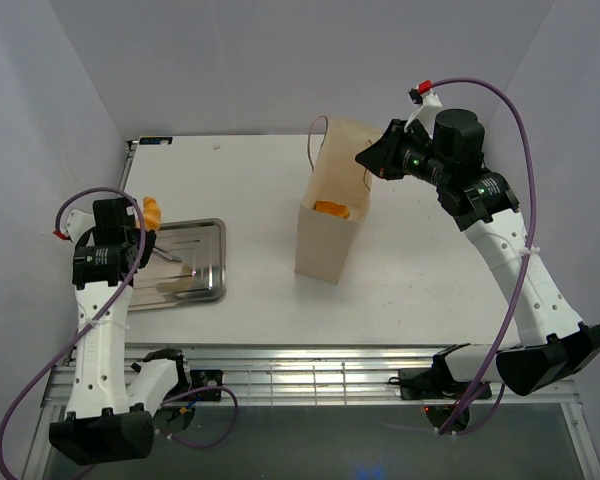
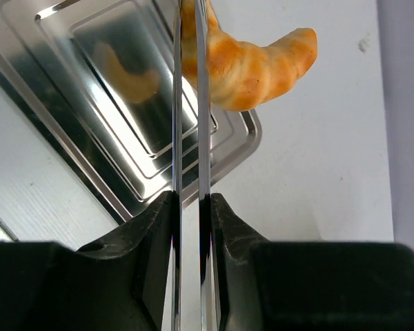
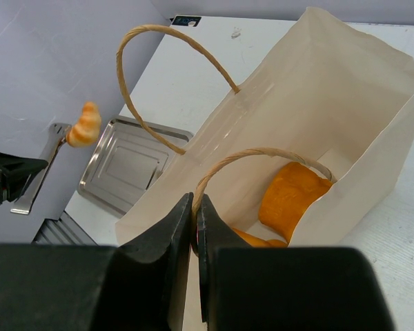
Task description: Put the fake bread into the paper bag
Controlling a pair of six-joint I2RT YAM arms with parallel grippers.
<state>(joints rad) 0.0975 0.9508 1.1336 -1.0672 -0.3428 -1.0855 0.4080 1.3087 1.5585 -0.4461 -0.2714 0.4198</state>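
Presently the left claw (image 2: 191, 200) clamps narrowly on steel tweezers (image 2: 190, 103), whose tips pinch a croissant-shaped fake bread (image 2: 262, 65) just beyond it, beside a corner of the tray (image 2: 48, 83). The right claw (image 3: 194, 207) is closed on a string handle (image 3: 262, 155) of the upright paper bag (image 3: 345, 89), with another fake bread (image 3: 290, 196) lying inside, below it.

Polished silver tray (image 1: 205, 288) lies flat at the left of a white desk (image 1: 410, 290) walled in white (image 1: 80, 80); slim metal tweezers (image 2: 203, 138), blades nearly together, hang over its rim.
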